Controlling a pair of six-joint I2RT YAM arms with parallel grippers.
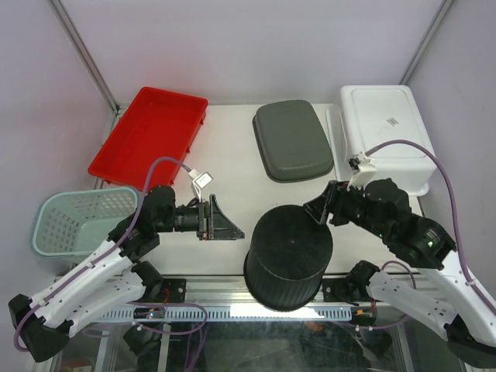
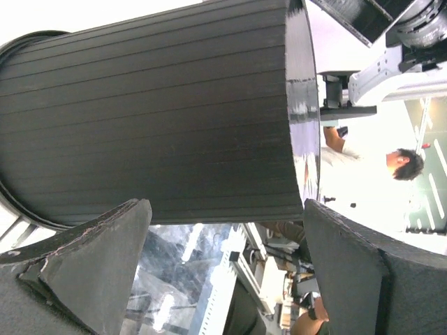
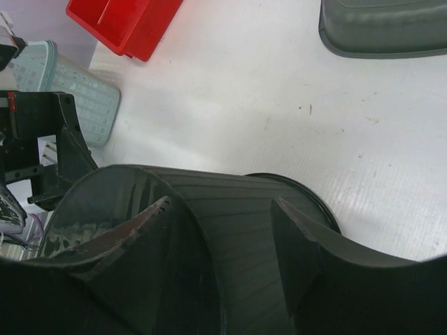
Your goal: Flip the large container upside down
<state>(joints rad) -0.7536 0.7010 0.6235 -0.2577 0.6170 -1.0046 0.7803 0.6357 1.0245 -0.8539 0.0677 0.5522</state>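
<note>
Large black ribbed cylindrical plastic container stands at the near edge of the white table. Long axis roughly vertical, flat closed base up, lipped open end down on the table.

Left gripper is just left of the container, level, aimed at its side wall. Fingers spread wide with a gap to the wall, nothing held.

Right gripper is at the container's far-right top edge. Fingers spread, one over the flat base and one down the ribbed wall. Can't tell if either touches.

Around the container:
- red rectangular plastic tray far-left, well apart
- dark grey rounded-rectangle plastic lid directly behind, apart
- white rectangular plastic bin far-right, bottom face up
- pale green perforated plastic basket left, beyond the left arm at the table's edge

Table sits inside pale lavender walls with metal corner posts. Left wrist view shows a person in a white shirt in the room past the container.
</note>
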